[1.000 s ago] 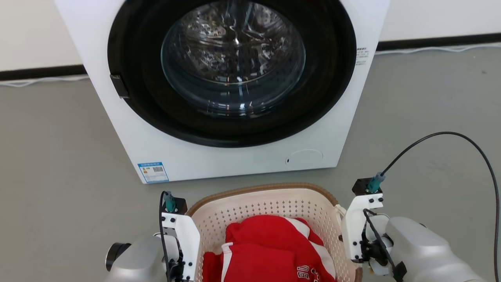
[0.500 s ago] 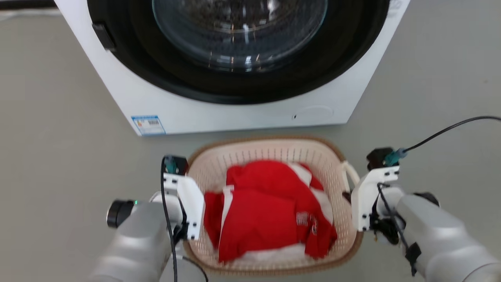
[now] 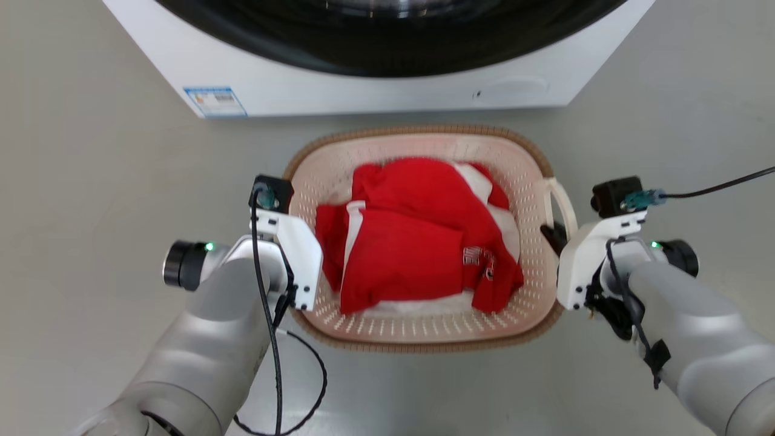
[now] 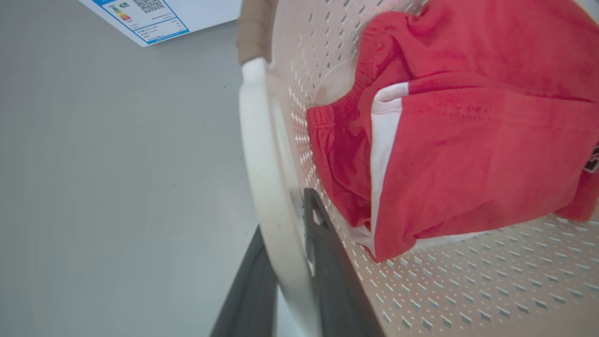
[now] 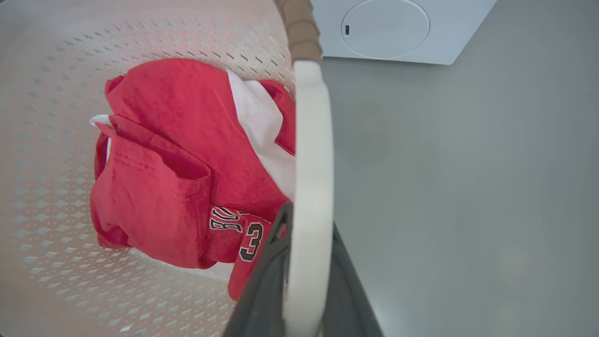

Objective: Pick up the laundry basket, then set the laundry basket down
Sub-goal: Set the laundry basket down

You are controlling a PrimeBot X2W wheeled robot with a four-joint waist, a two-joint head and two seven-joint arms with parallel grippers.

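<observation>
The laundry basket (image 3: 535, 181), cream with perforated walls and a brown woven-look rim, stands in front of the washer and holds red and white clothes (image 3: 418, 236). My left gripper (image 4: 286, 220) is shut on the basket's left white loop handle (image 4: 262, 154), one dark finger on each side of it. My right gripper (image 5: 309, 220) is shut the same way on the right loop handle (image 5: 312, 140). In the head view the left gripper (image 3: 295, 290) and right gripper (image 3: 560, 239) flank the basket. Whether the basket touches the floor I cannot tell.
The white washer (image 3: 375, 94) with its dark round door stands just beyond the basket's far rim. Grey floor (image 3: 91, 181) lies on both sides. A black cable (image 3: 303, 387) loops under my left forearm, and another runs off to the right (image 3: 714, 184).
The head camera has tilted down, so the washer slid up the picture and the whole basket came into view. Both grippers keep their hold on the handles.
</observation>
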